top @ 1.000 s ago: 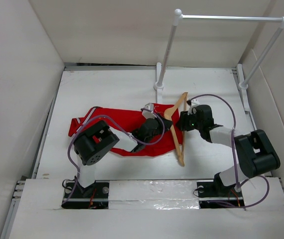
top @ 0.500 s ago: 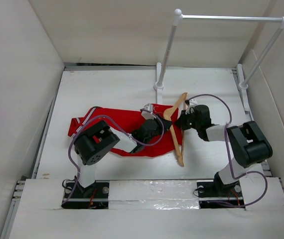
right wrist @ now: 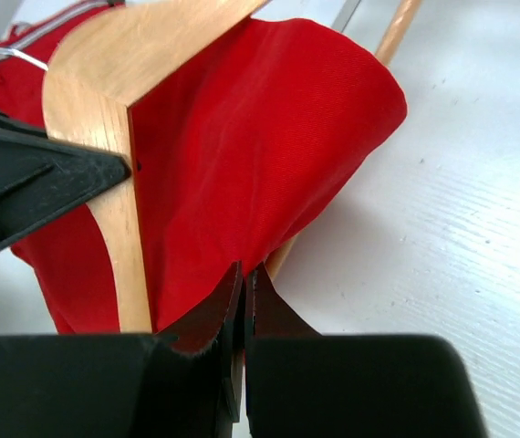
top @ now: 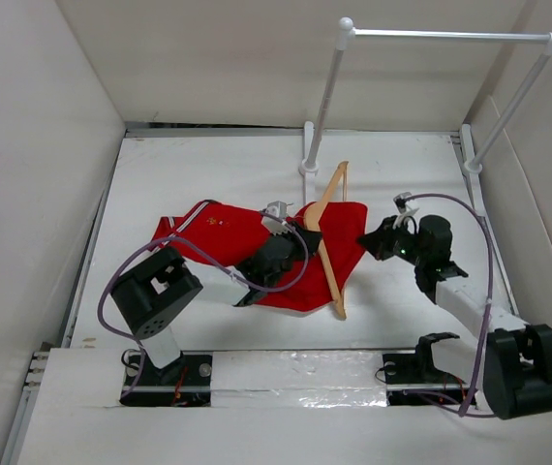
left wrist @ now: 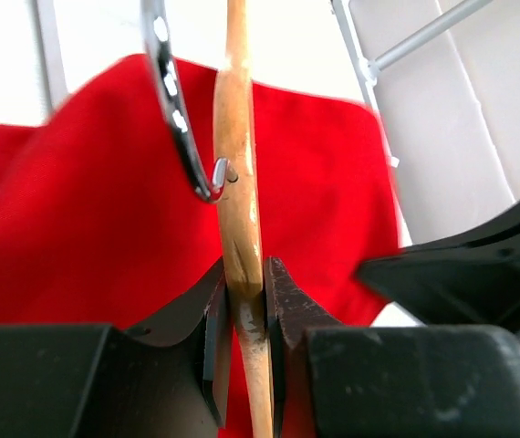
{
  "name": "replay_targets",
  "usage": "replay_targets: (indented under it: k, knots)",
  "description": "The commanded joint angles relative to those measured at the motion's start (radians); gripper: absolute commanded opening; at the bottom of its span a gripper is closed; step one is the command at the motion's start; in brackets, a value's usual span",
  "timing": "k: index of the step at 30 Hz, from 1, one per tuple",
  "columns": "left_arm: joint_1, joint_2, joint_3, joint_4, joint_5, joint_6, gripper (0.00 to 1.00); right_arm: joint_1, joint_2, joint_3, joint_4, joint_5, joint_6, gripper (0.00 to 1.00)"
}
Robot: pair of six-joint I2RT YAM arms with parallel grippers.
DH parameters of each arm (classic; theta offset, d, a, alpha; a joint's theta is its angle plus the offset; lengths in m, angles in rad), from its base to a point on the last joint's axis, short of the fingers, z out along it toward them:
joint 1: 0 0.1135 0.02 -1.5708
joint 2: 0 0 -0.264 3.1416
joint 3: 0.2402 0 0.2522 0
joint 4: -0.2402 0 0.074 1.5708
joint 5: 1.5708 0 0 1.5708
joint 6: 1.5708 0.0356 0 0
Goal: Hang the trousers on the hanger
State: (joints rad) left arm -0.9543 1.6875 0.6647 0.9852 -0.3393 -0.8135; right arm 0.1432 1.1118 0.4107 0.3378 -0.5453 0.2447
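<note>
Trousers [top: 218,232] dragged right thru hanger [top: 333,291] since prev; R gripper [top: 365,238] pinches fabric edge, L gripper [left wrist: 246,285] clamps hanger.

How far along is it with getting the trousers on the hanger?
Partway. Done: left gripper clamps the hanger, and one end of the trousers is threaded through its frame. In hand: right gripper is shut, apparently pinching that end's edge. Left: most of the fabric lies on the table, not draped.
</note>
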Motion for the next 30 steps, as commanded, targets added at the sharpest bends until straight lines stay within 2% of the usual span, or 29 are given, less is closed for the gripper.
replay_targets:
  k: [1,5,7,11,15,22,26,30]
  knots:
    - [0.008,-0.035,-0.051,-0.065,-0.032,0.128,0.0,-0.063,-0.087,0.028,0.0,0.012,0.011,0.0]
    - [-0.001,-0.003,-0.071,-0.068,0.018,0.131,0.0,-0.094,-0.113,0.072,0.016,-0.004,0.06,0.0]
    - [-0.011,0.024,-0.059,-0.065,0.049,0.125,0.0,-0.094,-0.087,0.117,0.021,-0.077,0.068,0.0]
    - [-0.034,0.054,-0.046,-0.089,-0.016,0.068,0.0,-0.091,-0.052,0.14,0.021,-0.102,0.088,0.0]
    - [0.008,-0.029,-0.112,-0.117,-0.053,0.072,0.0,-0.177,-0.15,0.131,-0.085,-0.004,0.038,0.0]
    - [0.028,-0.199,-0.237,-0.203,-0.122,0.115,0.0,-0.407,-0.158,0.079,-0.112,-0.038,0.022,0.0]
    - [0.028,-0.271,-0.278,-0.214,-0.124,0.141,0.0,-0.45,-0.112,0.054,-0.069,-0.094,0.028,0.0]
    - [0.014,-0.256,-0.261,-0.172,-0.095,0.16,0.0,-0.45,-0.072,0.03,-0.016,-0.117,0.038,0.0]
